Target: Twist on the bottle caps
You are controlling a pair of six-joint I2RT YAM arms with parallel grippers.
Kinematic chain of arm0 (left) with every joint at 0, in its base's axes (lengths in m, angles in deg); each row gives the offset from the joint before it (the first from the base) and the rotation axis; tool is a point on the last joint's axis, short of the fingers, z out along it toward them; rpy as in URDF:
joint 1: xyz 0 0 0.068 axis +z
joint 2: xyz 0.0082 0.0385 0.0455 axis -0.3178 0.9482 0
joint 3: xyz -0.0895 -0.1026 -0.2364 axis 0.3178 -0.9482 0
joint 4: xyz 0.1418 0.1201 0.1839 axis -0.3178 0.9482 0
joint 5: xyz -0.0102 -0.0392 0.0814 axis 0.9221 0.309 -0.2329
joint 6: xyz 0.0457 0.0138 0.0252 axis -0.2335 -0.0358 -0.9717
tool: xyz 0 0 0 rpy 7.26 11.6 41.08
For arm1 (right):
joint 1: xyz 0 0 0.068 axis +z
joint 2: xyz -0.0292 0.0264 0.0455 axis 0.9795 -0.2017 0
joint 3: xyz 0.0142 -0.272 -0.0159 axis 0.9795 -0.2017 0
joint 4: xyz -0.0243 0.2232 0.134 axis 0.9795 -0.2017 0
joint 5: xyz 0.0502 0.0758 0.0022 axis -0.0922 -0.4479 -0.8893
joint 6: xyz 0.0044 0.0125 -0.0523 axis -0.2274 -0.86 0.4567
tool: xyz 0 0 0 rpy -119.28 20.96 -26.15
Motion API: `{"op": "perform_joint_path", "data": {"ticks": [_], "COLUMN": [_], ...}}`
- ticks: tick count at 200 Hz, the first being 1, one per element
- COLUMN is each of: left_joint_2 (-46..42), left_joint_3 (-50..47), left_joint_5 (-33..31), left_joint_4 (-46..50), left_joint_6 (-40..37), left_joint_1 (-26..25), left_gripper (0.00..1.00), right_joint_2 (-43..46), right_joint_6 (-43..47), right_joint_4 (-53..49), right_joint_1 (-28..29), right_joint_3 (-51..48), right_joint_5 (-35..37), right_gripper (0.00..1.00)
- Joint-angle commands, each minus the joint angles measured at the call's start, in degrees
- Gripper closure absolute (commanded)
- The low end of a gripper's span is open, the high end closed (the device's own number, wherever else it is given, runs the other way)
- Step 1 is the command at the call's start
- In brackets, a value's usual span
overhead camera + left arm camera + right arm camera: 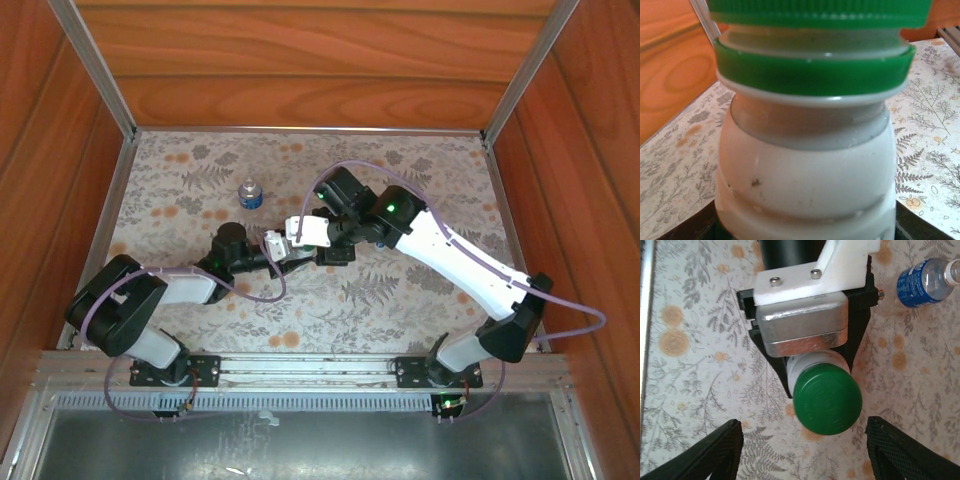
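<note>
— Aluminium rail (pixel 300 368) nearest us, with both arm bases bolted on it. What comes next, going outward?
— The left arm reaches in over the fern-print tablecloth (pixel 400 300) toward the middle. The left gripper (pixel 271 249) is clamped tight on the white bottle (pixel 805 175), gripping its body below the shoulder.
— And the cap?
— The green cap (pixel 827 399) sits on that bottle's neck, above a separate green ring (pixel 815 70), with a strip of pale neck showing between the two. How far it is threaded on, I cannot tell.
— Where is the other claw?
— The right gripper (pixel 802 441) faces the top of the cap from close by. Its jaws stand wide, one black finger (pixel 705 455) out to each side, and neither touches the cap. It holds nothing.
— Anything farther out?
— Yes, the clear bottle (pixel 249 194) with the blue label stands alone on the cloth, beyond both grippers and apart from them, left of centre. Whether its neck is capped is too small to tell.
— And behind it?
— The wooden back wall (pixel 320 60), with wooden side walls running toward us on either hand.
</note>
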Motion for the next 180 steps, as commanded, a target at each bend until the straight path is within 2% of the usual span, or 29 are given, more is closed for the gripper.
{"op": "perform_joint_path", "data": {"ticks": [1, 17, 41, 133, 180], "left_joint_2": [-0.74, -1.13, -1.56, -2.80, -2.46], "left_joint_3": [-0.14, -0.17, -0.25, -0.52, -0.43], "left_joint_5": [0.68, 0.83, 0.93, 0.77, 0.18], "left_joint_4": [1.37, 1.61, 1.97, 2.87, 3.26], "left_joint_6": [-1.80, -1.80, -1.78, -2.06, -2.24], "left_joint_1": [-0.35, -0.29, -0.42, -0.48, -0.47], "left_gripper": [0.47, 0.47, 0.47, 0.47, 0.47], "right_joint_2": [-0.80, -1.00, -1.69, -3.53, -4.10], "right_joint_6": [2.65, 2.70, 2.16, 2.30, 2.17], "right_joint_4": [1.20, 2.66, 2.92, 1.58, 1.75], "right_joint_1": [0.76, 0.77, 0.77, 0.77, 0.79], "right_joint_3": [0.39, -0.62, -0.42, 0.05, 0.40], "right_joint_5": [4.27, 4.54, 2.92, 1.18, 0.76], "right_gripper": [0.31, 0.32, 0.40, 0.47, 0.60]}}
